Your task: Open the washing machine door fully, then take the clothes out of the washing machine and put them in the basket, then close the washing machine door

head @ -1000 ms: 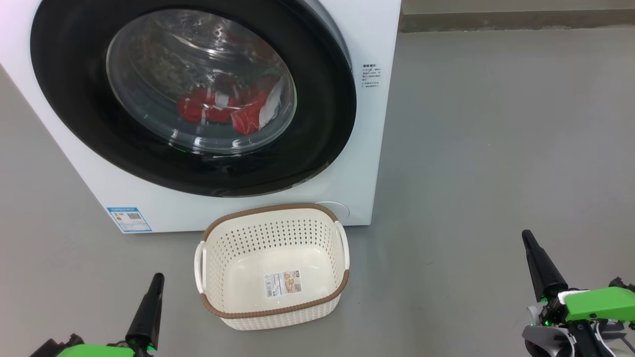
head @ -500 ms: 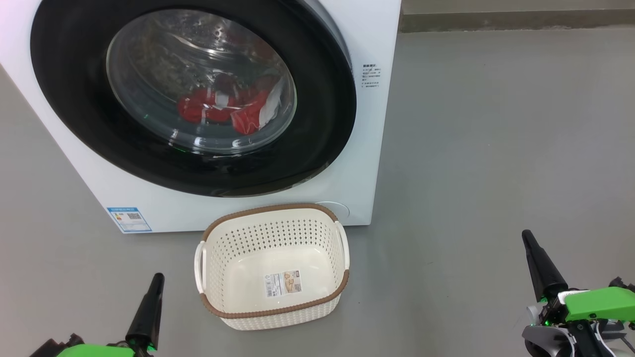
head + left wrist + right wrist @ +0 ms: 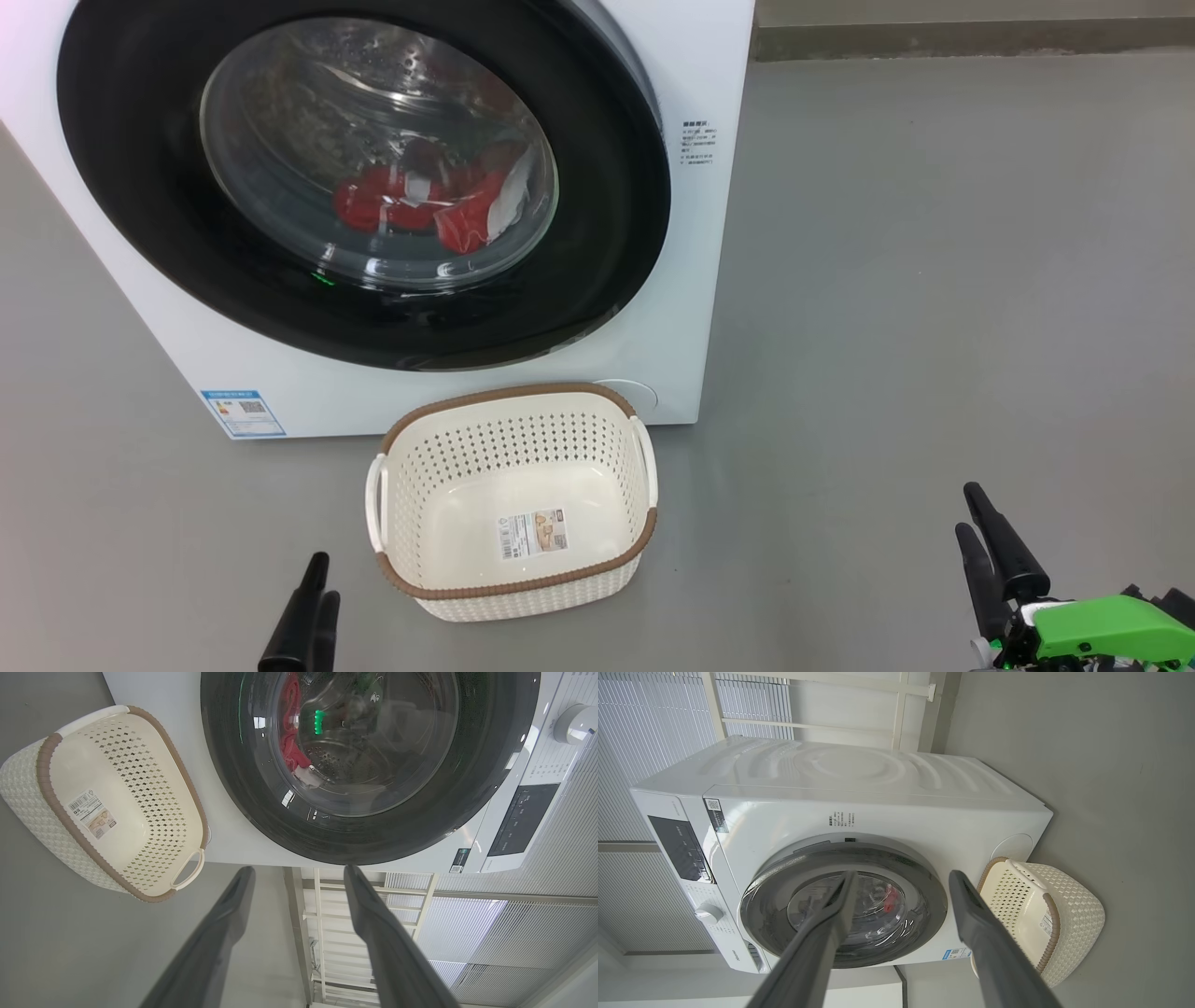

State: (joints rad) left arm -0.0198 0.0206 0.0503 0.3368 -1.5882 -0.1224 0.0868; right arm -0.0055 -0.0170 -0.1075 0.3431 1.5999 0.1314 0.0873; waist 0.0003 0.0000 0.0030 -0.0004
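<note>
Starting at the left gripper [image 3: 299, 868], bottom centre of the left wrist view: jaws apart and empty. Points toward the lower rim of the washing machine door [image 3: 219, 765], well short of touching.

Over to the right gripper [image 3: 902, 872], bottom centre of the right wrist view: jaws apart too, gripping nothing, aimed at the door glass and well apart from it. In the head view, sits low in the lower right corner, with the left one at the bottom edge, left of centre, near the basket [image 3: 509, 397].

Moving outward: basket upright on the grey floor [image 3: 934, 280], bottom centre of the frame, a barcode sticker [image 3: 532, 534] on its inner bottom. Stands just in front of the washing machine [image 3: 709, 75], which takes the upper left of the frame.

Door slightly ajar on the white front. Behind the glass, the clothes [image 3: 401, 205], red with white patches, lying low inside. Small blue label [image 3: 243, 413] at the machine's lower left corner.
</note>
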